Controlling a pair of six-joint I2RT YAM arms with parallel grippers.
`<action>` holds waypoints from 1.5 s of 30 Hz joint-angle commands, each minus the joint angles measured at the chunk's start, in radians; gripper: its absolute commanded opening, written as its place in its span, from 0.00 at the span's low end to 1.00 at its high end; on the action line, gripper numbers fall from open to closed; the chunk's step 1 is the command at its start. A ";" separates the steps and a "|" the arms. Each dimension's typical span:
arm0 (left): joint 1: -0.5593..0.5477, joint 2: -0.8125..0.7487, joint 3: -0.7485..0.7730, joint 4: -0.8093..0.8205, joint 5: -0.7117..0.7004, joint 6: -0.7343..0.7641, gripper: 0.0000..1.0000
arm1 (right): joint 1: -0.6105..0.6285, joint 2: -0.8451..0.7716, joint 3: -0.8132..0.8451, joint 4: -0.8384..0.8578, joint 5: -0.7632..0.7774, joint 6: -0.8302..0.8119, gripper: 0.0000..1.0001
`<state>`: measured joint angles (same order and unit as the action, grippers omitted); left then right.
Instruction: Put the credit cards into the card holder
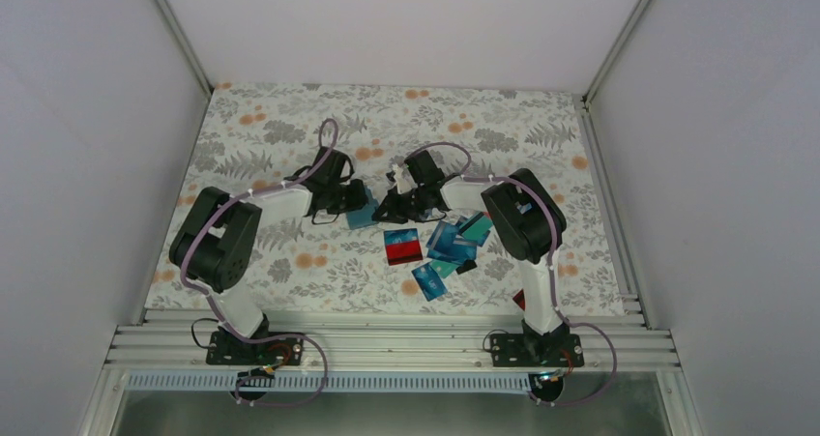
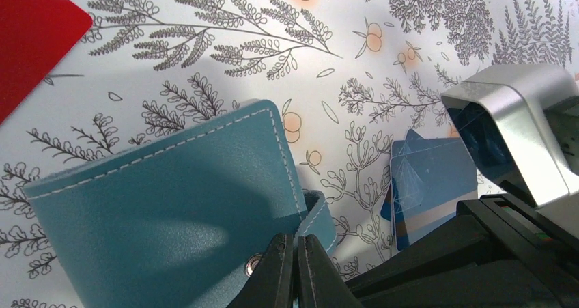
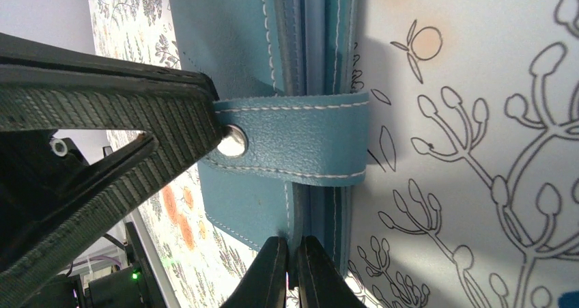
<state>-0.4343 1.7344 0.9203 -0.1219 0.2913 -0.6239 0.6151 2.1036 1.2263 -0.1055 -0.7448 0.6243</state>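
The card holder [image 2: 164,205] is a teal stitched wallet, lying between both grippers [image 1: 365,216]. My left gripper [image 2: 295,243] is shut on its snap strap [image 2: 321,216], beside the metal snap. In the right wrist view the holder [image 3: 225,42] shows edge-on, and the left gripper's fingers [image 3: 136,110] pinch the strap [image 3: 300,141] at the snap. My right gripper [image 3: 292,246] is shut on the holder's outer cover edge. Loose credit cards lie to the right: a red and blue one [image 1: 402,246], a blue and teal cluster [image 1: 456,241] and a single blue one [image 1: 428,282].
A red card [image 2: 31,38] and stacked blue cards [image 2: 430,178] lie on the floral cloth [image 1: 290,136] near the holder. The right arm's wrist [image 2: 519,137] crowds the left wrist view's right side. A small red thing [image 1: 519,300] sits by the right arm's base. White walls enclose the table.
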 commanded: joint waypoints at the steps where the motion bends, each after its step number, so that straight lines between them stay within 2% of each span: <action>1: -0.003 0.000 0.044 -0.041 -0.044 0.044 0.03 | 0.005 0.042 0.000 -0.067 0.067 -0.010 0.04; 22: -0.002 0.048 0.075 -0.103 -0.100 0.127 0.02 | 0.005 0.053 0.005 -0.080 0.069 -0.004 0.04; 31: -0.001 0.028 0.121 -0.178 -0.108 0.140 0.02 | 0.005 0.066 0.008 -0.088 0.078 0.004 0.04; 45: -0.001 0.075 0.092 -0.179 -0.144 0.144 0.02 | 0.001 0.066 0.015 -0.102 0.084 0.013 0.04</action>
<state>-0.4351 1.7721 1.0203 -0.2787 0.1970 -0.5037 0.6147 2.1147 1.2442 -0.1253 -0.7486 0.6281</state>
